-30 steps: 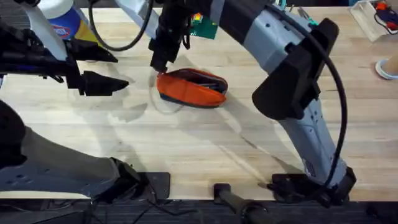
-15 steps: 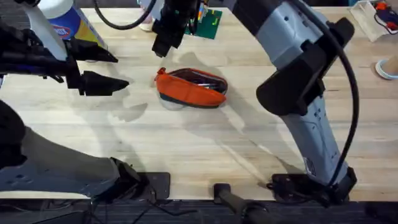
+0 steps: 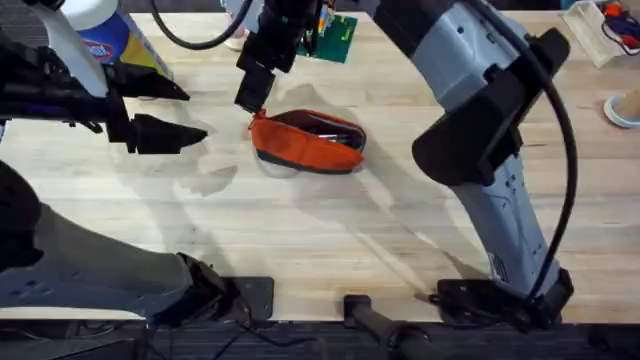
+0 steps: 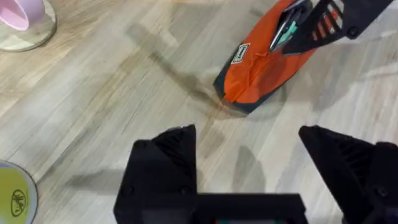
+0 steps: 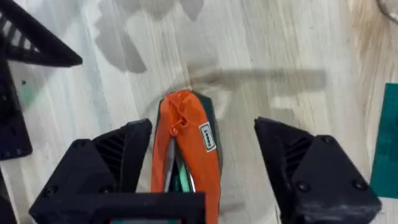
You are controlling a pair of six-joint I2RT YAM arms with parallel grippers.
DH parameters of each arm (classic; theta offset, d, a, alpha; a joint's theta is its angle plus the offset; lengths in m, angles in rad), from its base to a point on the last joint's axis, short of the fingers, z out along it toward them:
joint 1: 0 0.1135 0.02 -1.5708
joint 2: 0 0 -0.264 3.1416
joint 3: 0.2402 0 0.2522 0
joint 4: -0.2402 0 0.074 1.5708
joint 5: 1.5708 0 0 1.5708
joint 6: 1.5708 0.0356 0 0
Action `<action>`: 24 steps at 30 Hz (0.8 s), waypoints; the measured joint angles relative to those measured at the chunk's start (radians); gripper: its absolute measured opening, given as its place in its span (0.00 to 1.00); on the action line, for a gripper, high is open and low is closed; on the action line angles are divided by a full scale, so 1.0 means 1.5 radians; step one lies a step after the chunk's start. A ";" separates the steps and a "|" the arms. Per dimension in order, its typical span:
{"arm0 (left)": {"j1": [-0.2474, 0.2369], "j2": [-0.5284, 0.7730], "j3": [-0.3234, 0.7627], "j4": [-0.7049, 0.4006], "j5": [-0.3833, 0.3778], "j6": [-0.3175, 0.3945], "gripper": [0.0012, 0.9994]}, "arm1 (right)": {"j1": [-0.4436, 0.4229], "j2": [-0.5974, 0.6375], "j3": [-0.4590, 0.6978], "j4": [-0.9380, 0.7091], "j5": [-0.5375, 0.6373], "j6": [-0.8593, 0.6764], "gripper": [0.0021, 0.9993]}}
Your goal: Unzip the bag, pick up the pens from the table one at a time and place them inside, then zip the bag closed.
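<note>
Pale plank surface (image 3: 330, 230) carries the orange bag (image 3: 307, 141) near the middle, toward its far edge, zipper gaping with pens (image 4: 287, 31) showing inside; the right claw (image 5: 202, 155) hangs spread wide over the bag's end, gripping nothing; the left claw (image 3: 185, 112) waits near the left edge, open and empty.

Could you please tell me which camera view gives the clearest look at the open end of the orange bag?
The right wrist view: the bag lies between the open right gripper, its gap and the pens inside visible. The overhead view shows the whole bag smaller; the left wrist view shows it partly covered.
</note>
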 joint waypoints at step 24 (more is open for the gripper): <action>0.000 0.000 0.000 0.000 0.000 0.000 1.00 | 0.002 0.000 0.001 -0.073 -0.008 -0.147 1.00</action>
